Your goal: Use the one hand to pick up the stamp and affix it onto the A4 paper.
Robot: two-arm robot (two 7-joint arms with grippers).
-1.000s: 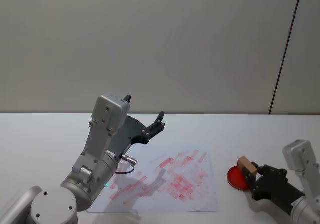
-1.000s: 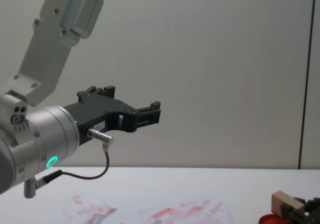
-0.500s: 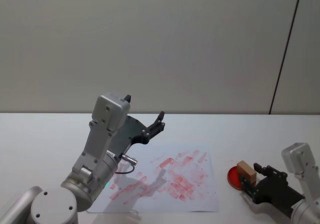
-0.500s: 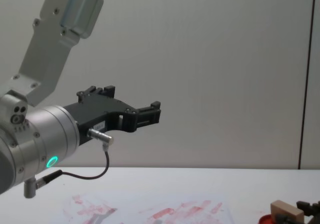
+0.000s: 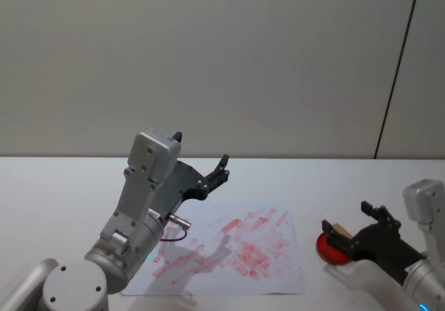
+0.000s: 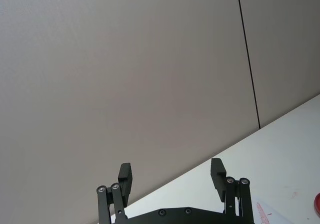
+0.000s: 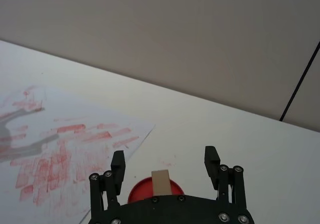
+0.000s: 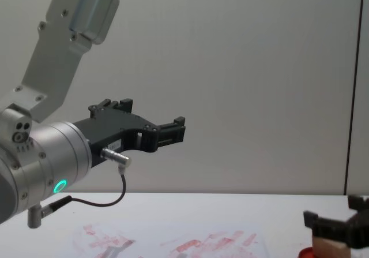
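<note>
The pale wooden stamp [image 5: 339, 229] stands upright on a flat red ink pad [image 5: 330, 250], right of the A4 paper [image 5: 229, 255] with its smeared red prints. My right gripper [image 5: 346, 217] is open just above the stamp. In the right wrist view the stamp [image 7: 160, 180] shows between the spread jaws of this gripper [image 7: 165, 161], touching neither. From the chest, the stamp [image 8: 327, 247] shows just under the right gripper [image 8: 331, 212]. My left gripper [image 5: 201, 149] hangs open and empty, raised above the paper's left part, as also seen in the left wrist view [image 6: 171, 171].
The white table [image 5: 55, 186] ends at a grey wall. A dark vertical seam [image 5: 398, 67] runs down the wall at the right. The left arm's silver forearm [image 8: 52, 165], with a green light and a looped cable, fills the near left.
My right gripper let go of the stamp on the red ink pad, opened and rose a little. The left arm has not moved.
</note>
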